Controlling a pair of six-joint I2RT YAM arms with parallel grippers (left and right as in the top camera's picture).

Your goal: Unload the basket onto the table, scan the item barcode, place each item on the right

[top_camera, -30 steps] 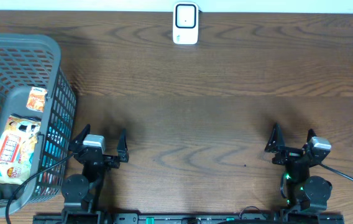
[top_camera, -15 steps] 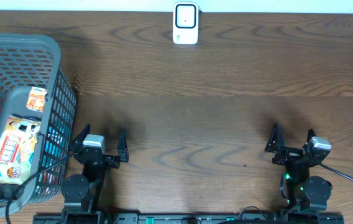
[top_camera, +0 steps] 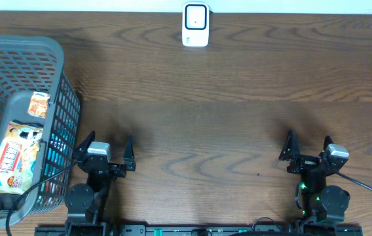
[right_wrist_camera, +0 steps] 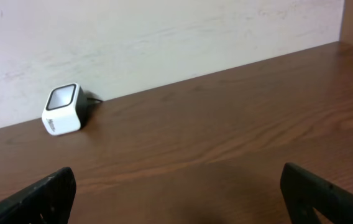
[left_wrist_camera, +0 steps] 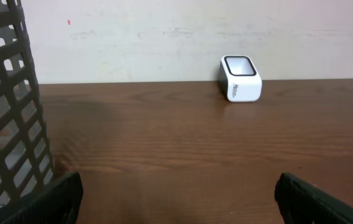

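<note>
1. My left gripper (top_camera: 105, 146) and right gripper (top_camera: 308, 145) both stand wide apart and hold nothing, at the near edge of the table (top_camera: 225, 124).
2. The snack packet (top_camera: 14, 157) lies in the basket (top_camera: 22, 44) beside my left gripper. The scanner (top_camera: 195, 25) stands well apart.
3. It looks light, soft and slick, so I judge a gentle pinch along one edge best. I cannot see its barcode.

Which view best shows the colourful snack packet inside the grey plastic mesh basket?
Overhead: the colourful snack packet lies visible from above inside the grey plastic mesh basket. Left wrist shows only the basket's wall; right wrist shows neither.
</note>
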